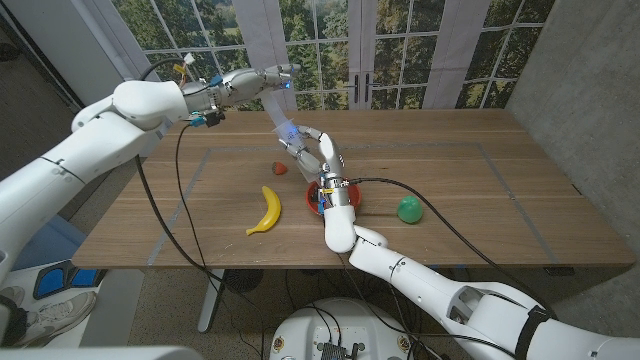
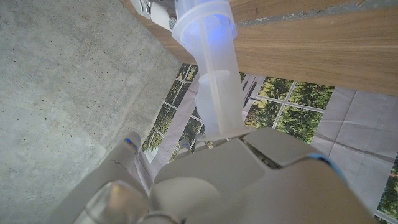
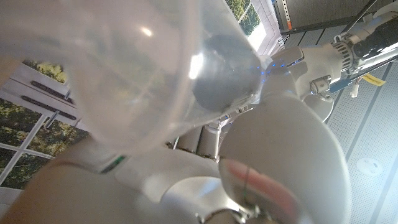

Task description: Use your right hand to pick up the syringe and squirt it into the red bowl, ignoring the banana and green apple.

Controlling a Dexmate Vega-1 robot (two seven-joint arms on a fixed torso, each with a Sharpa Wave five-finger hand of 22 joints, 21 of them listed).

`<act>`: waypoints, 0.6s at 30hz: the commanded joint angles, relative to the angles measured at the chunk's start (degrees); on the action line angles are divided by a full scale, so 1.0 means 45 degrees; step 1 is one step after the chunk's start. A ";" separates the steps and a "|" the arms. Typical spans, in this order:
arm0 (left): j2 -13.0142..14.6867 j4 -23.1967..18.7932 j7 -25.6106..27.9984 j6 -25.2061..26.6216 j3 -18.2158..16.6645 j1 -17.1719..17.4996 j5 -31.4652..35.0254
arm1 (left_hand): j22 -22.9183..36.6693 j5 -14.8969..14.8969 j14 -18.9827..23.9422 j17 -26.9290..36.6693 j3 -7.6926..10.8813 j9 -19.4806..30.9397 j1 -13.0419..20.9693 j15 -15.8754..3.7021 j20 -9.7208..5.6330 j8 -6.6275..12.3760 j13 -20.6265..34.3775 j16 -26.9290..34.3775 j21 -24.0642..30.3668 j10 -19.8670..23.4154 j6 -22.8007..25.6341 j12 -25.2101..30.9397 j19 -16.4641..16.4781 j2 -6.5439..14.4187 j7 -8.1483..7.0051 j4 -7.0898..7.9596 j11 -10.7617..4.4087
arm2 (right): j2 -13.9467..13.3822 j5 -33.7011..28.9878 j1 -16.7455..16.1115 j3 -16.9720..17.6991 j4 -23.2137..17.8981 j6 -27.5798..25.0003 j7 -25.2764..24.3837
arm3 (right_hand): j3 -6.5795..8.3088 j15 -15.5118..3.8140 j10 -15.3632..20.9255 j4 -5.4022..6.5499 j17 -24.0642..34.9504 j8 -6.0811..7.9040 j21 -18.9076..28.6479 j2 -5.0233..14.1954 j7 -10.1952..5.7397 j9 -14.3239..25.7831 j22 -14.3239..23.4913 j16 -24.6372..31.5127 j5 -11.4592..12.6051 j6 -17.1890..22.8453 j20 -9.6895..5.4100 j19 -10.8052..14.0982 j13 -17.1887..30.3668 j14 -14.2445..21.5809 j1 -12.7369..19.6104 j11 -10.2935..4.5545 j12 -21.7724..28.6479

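Observation:
A translucent syringe (image 1: 281,115) with a blue glow hangs slanted over the table's middle. My right hand (image 1: 322,155) grips its lower end, fingers up, right above the red bowl (image 1: 310,197), which my wrist mostly hides. My left hand (image 1: 255,80) reaches in from the back left and is open at the upper end. The left wrist view has the syringe (image 2: 214,81) running from my left hand (image 2: 249,180) toward the table. Seen from the right wrist, the clear barrel (image 3: 124,68) sits close against my right hand (image 3: 186,180).
A banana (image 1: 266,210) lies left of the bowl and a green apple (image 1: 408,209) to its right. A small red object (image 1: 280,168) sits behind the banana. The wooden table (image 1: 480,170) stretches bare to the right. Windows stand behind.

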 commanded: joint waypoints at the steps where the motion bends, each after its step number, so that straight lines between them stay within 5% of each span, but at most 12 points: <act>1: 0.0107 -0.0179 0.0013 0.0020 -0.0036 0.0133 0.0036 | 0.0040 0.0038 -0.1238 0.0017 -0.0050 0.0028 -0.0008 -0.0928 -0.0716 0.0054 0.0051 0.0036 0.0001 -0.0681 -0.0160 0.0041 -0.0095 0.0605 0.0022 0.0005 0.0010 | 0.0209 -0.0060 0.0392 -0.0135 0.0638 0.0117 -0.0223 | -0.0048 -0.1966 0.1526 0.0006 0.0049 0.0045 0.0066 0.1904 -0.2760 0.0019 0.0033 0.0030 0.0065 0.2838 -0.1573 -0.0011 0.0060 0.0171 0.1866 -0.1538 -0.0048; 18: -0.0104 0.0002 -0.0108 0.0224 0.0256 -0.0036 0.0152 | 0.0040 0.0047 -0.1259 0.0015 -0.0067 0.0028 0.0001 -0.0913 -0.0726 0.0066 0.0051 0.0042 0.0004 -0.0700 -0.0171 0.0052 -0.0108 0.0597 0.0028 0.0011 0.0008 | 0.0291 -0.0117 0.0775 -0.0189 0.1118 0.0403 -0.0795 | -0.0134 -0.1962 0.1541 0.0007 0.0067 -0.0008 0.0131 0.1946 -0.2763 0.0025 0.0029 0.0014 0.0099 0.2845 -0.1580 -0.0030 0.0115 0.0238 0.1940 -0.1536 -0.0119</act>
